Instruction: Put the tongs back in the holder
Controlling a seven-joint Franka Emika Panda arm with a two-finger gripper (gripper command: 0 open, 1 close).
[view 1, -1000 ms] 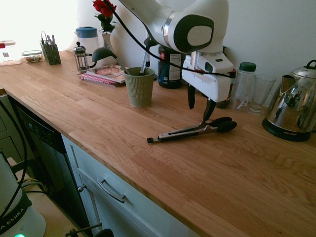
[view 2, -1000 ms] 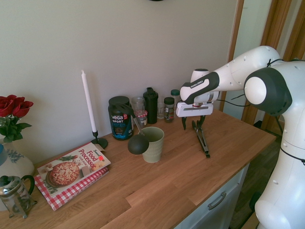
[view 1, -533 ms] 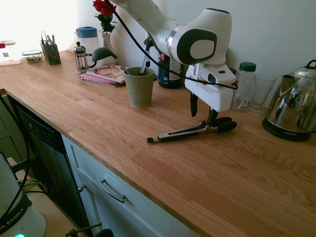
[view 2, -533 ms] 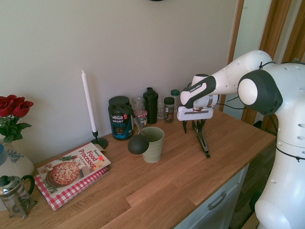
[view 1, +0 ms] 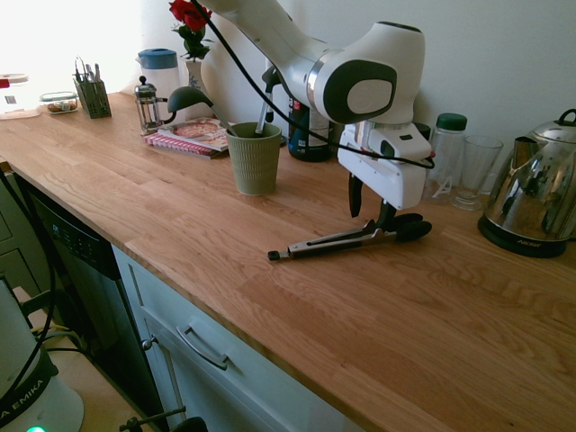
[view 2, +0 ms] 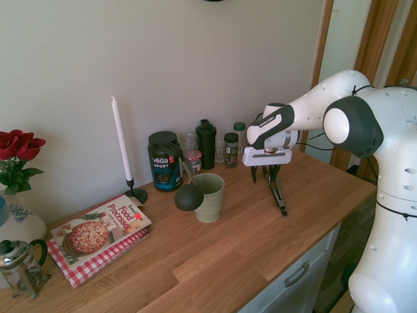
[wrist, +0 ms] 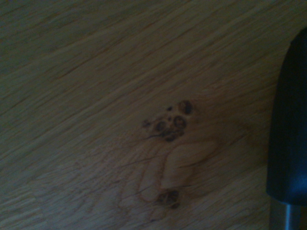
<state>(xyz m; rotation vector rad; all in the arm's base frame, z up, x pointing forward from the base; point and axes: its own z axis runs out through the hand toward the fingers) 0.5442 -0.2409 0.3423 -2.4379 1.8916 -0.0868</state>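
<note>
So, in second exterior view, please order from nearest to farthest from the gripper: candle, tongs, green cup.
1. Tongs, lying directly under the gripper.
2. Green cup, left of them in the picture.
3. Candle, farther left, near the wall.

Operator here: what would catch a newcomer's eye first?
The white gripper, open and low over the steel tongs lying on the wooden counter. Next, the green ribbed cup with a black ladle leaning out, then the red roses by the wall.
</note>
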